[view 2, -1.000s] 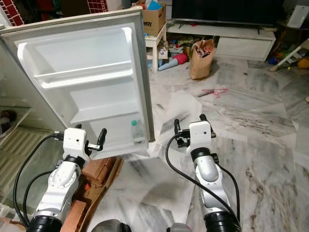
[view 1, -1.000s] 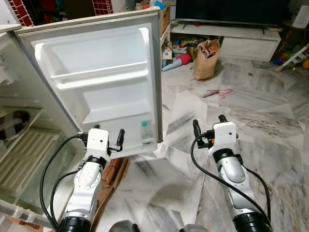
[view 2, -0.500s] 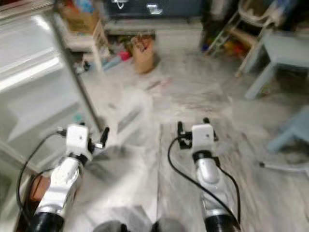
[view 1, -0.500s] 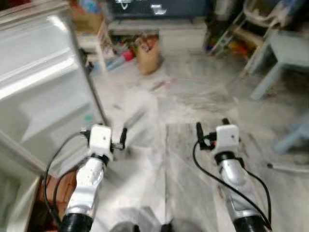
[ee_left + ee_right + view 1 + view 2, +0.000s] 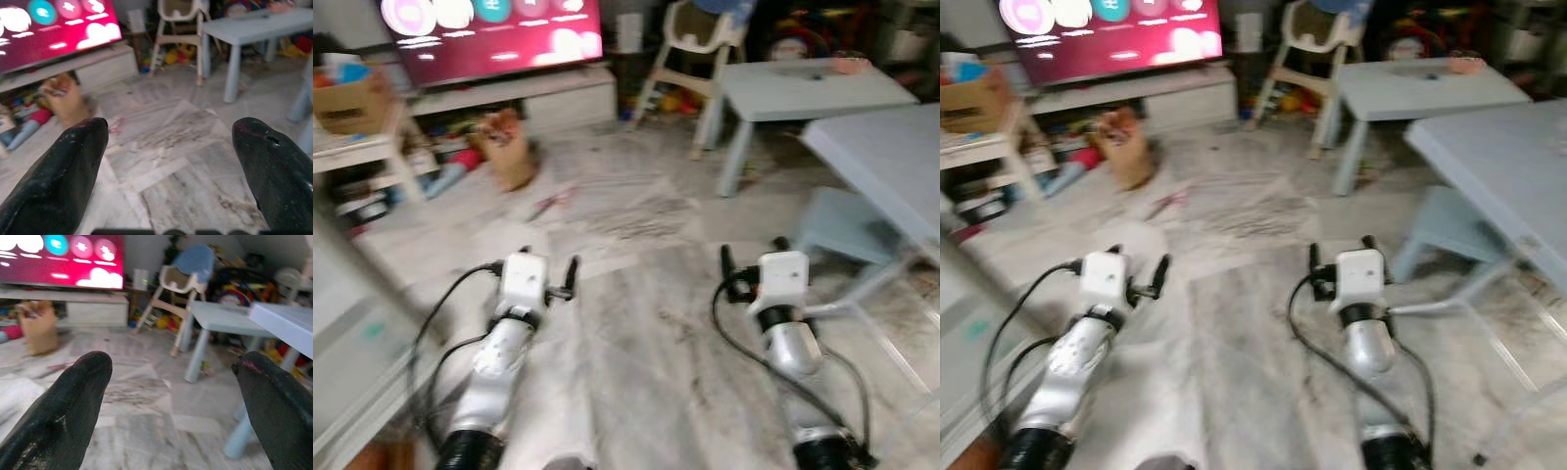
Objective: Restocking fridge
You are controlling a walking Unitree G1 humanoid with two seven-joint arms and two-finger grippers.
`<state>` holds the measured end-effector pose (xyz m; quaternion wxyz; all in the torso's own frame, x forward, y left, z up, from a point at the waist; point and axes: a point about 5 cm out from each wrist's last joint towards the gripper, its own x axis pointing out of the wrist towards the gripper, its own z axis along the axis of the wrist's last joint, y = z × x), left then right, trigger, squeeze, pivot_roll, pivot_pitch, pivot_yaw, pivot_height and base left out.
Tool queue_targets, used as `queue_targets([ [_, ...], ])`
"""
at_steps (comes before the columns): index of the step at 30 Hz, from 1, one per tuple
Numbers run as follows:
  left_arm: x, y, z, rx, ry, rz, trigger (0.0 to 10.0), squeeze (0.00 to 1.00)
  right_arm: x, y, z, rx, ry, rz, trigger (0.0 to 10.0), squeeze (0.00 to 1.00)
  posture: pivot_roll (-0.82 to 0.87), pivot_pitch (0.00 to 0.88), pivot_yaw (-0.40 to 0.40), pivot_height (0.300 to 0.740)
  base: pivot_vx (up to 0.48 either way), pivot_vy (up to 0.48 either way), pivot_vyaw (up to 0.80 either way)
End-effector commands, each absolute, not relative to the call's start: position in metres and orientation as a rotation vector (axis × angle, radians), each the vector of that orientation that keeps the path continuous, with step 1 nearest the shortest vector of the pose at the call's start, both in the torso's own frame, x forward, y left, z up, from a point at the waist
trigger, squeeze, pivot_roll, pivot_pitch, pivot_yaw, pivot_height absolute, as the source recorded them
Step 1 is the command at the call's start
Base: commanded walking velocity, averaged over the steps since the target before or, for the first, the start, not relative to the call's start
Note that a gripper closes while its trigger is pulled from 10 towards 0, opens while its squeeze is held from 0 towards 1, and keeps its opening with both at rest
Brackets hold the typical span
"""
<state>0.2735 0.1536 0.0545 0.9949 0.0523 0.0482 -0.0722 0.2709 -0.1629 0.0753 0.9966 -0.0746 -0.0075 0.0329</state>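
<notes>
Your left gripper [image 5: 548, 271] and right gripper [image 5: 750, 260] hover wide apart-fingered and empty over marble floor [image 5: 646, 343]; the fridge door edge [image 5: 357, 333] sits near left. Blurred views risk clipping the blue table [image 5: 876, 157] at right.

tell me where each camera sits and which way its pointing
Left eye, right eye: on the head, looking forward and down at the marble floor; both silver arms show, left gripper and right gripper raised, empty.
Left wrist: looks past its open black fingers toward the lit TV and high chair.
Right wrist: past its open fingers toward the pale blue table.
Shared: TV, brown paper bag, high chair.
</notes>
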Motion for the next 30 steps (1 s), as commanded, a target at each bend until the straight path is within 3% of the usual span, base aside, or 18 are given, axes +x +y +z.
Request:
queue_targets([
  [1, 0.2781, 0.1432, 0.0610, 0.094, 0.066, -0.174, 10.0, 0.00, 0.2727, -0.1707, 0.0799, -0.160, -0.030, 0.040, 10.0, 0.00, -0.09, 0.000, 0.058, 0.740, 0.480, 0.000, -0.80],
  [11, 0.2788, 0.1379, 0.0607, 0.080, 0.062, -0.197, 10.0, 0.00, 0.2721, -0.1694, 0.0805, -0.159, -0.035, 0.036, 10.0, 0.00, -0.10, 0.000, 0.060, 0.740, 0.368, 0.000, -0.80],
  [30, 0.2801, 0.1342, 0.0655, 0.058, 0.026, -0.223, 10.0, 0.00, 0.2741, -0.1712, 0.0864, -0.163, -0.059, 0.020, 10.0, 0.00, -0.10, 0.000, 0.061, 0.740, 0.000, 0.000, -0.80],
])
